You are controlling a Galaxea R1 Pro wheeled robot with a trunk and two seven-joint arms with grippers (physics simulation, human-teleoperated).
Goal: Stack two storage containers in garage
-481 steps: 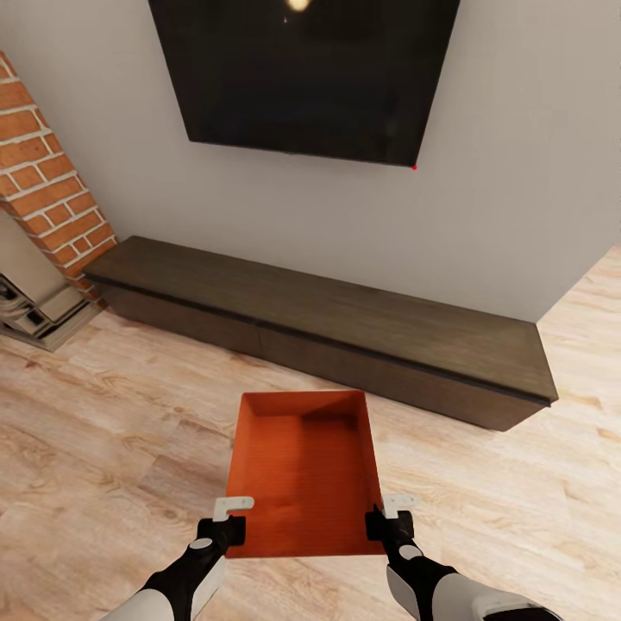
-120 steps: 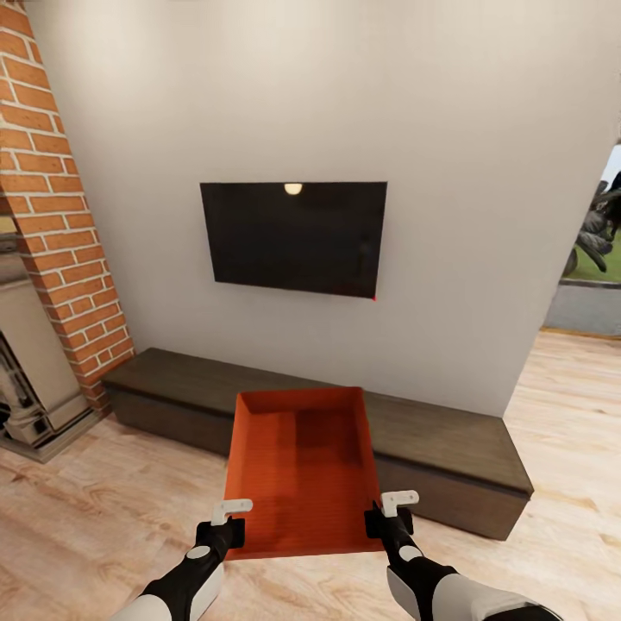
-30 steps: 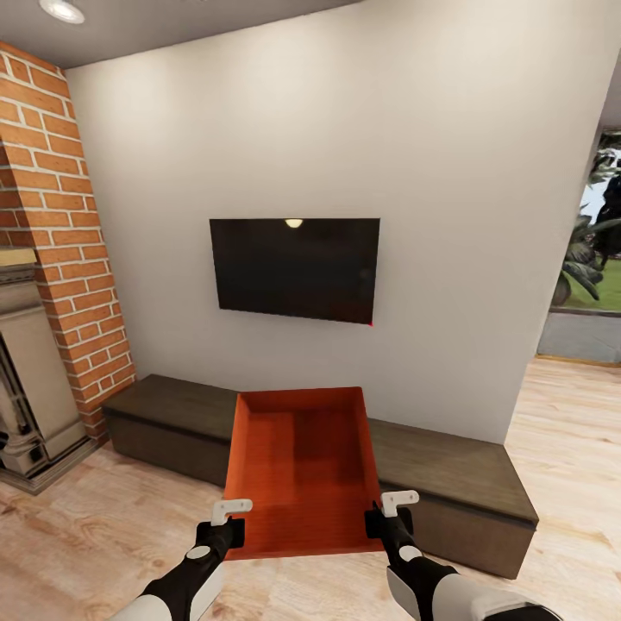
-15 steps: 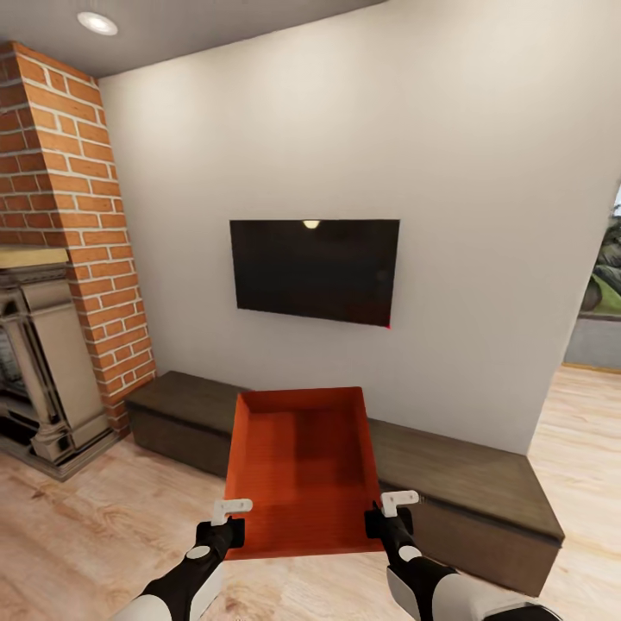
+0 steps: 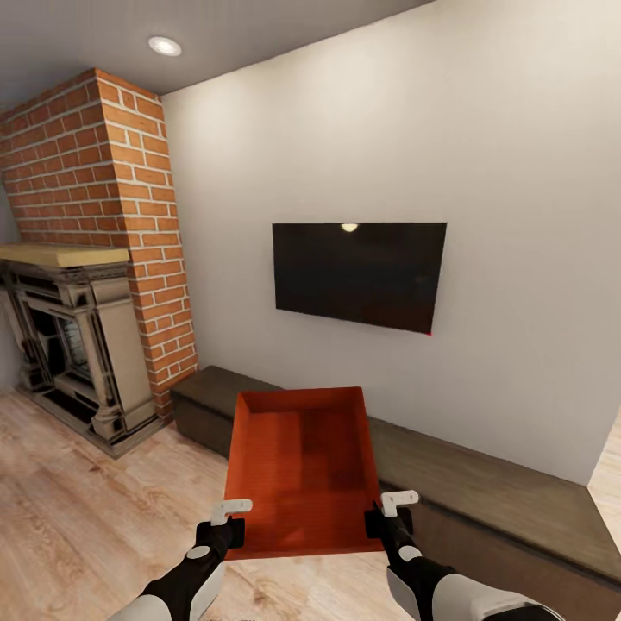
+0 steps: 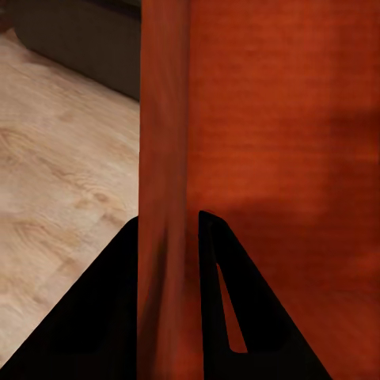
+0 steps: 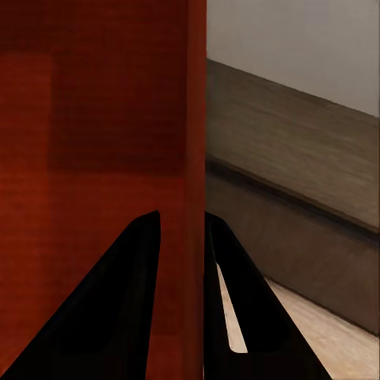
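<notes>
**View swings left; bin held as before**

Since half a second ago the camera has turned: the brick column (image 5: 129, 224) and a fireplace (image 5: 73, 345) now stand in fuller view, and the wall TV (image 5: 360, 274) has slid rightward. The storage container (image 5: 302, 470) sits unchanged between both arms, above the wood floor (image 5: 78, 500) and before the low dark bench (image 5: 483, 492). The left gripper (image 5: 229, 523) pinches its left wall, the right gripper (image 5: 386, 517) its right wall. The wrist views show each wall clamped between dark fingers (image 6: 218, 261), (image 7: 142, 261).
</notes>
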